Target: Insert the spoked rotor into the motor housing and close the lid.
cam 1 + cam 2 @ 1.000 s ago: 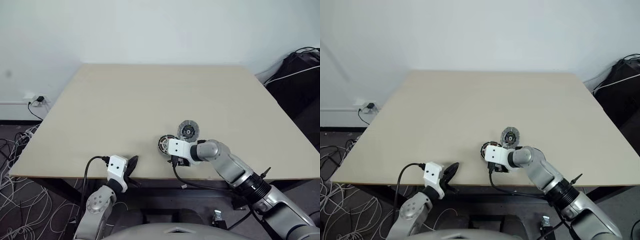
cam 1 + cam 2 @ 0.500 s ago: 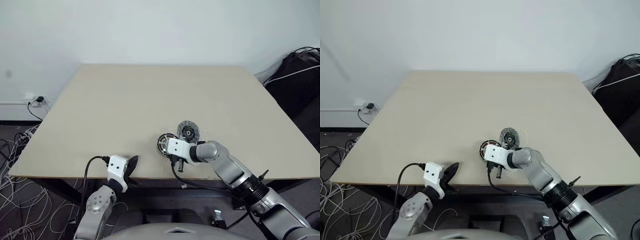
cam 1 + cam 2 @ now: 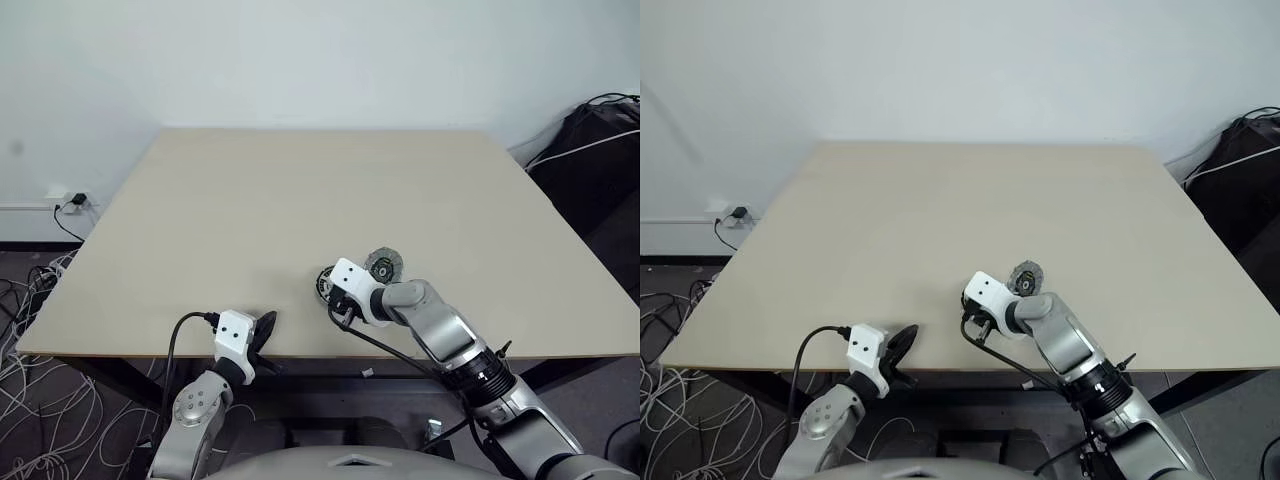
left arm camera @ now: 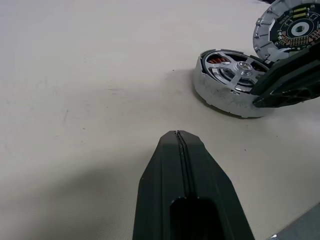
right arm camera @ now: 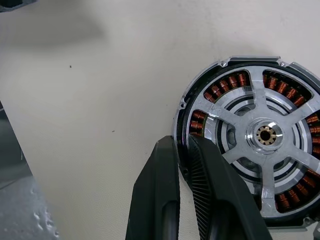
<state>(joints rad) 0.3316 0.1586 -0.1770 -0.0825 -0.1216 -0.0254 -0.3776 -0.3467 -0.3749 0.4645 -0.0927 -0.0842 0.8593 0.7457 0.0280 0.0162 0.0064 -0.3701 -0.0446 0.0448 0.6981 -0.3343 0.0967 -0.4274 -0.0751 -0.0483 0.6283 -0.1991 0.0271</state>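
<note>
On the beige tabletop (image 3: 300,200), near its front edge, lies a round, shallow silvery motor housing (image 4: 227,92) with copper-brown windings showing around its inside. The spoked rotor (image 5: 262,135), a silver wheel of slim spokes meeting a small brass-coloured hub, sits inside that housing, the windings visible between the spokes. Just beyond it, tilted up on edge, stands a round toothed silver lid (image 4: 287,27) whose inner face carries a dark circuit board.

The right gripper (image 5: 184,150) comes down at the housing's rim; its two black fingers (image 5: 162,165) are nearly together, pinched on the thin edge of the housing, one outside the wall and one inside.

The left gripper (image 4: 179,137) rests low over bare tabletop, well apart from the housing, its fingers pressed fully together and holding nothing.
</note>
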